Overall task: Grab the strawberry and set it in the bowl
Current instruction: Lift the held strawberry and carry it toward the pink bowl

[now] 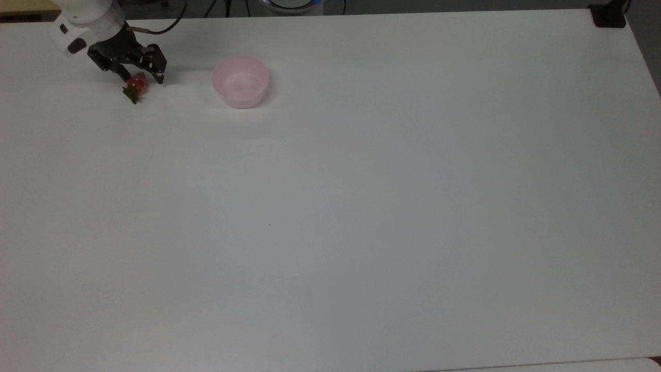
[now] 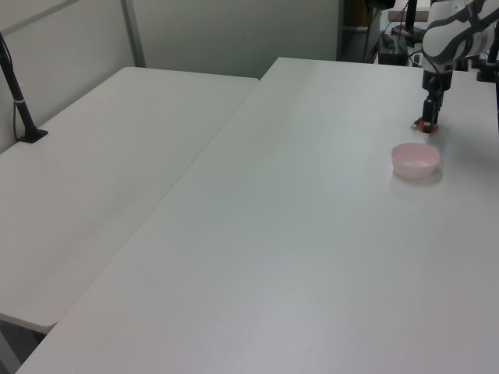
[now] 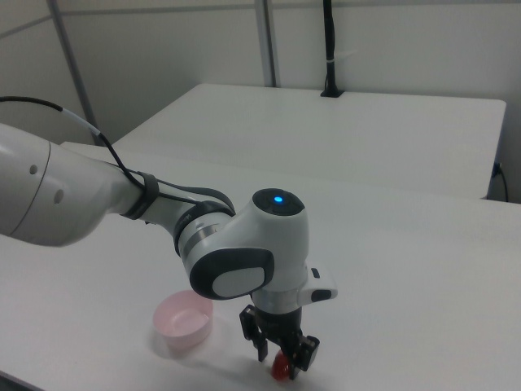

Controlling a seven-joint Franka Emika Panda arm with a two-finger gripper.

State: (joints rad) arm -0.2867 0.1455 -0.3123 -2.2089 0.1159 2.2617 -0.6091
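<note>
One strawberry (image 1: pixel 137 82) between parted claw (image 1: pixel 142 80) fingers.

On the table (image 1: pixel 361 206), the strawberry (image 1: pixel 136 86) lies near the top view's far left corner, between the fingers of the gripper (image 1: pixel 143 80); the bowl (image 1: pixel 240 81) stands apart to the top view's right.

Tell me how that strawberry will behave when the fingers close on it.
The strawberry looks small, glossy and rounded, so it may slip or roll between the fingers. It lies on its side on the table, probably light, and should lift easily.
</note>
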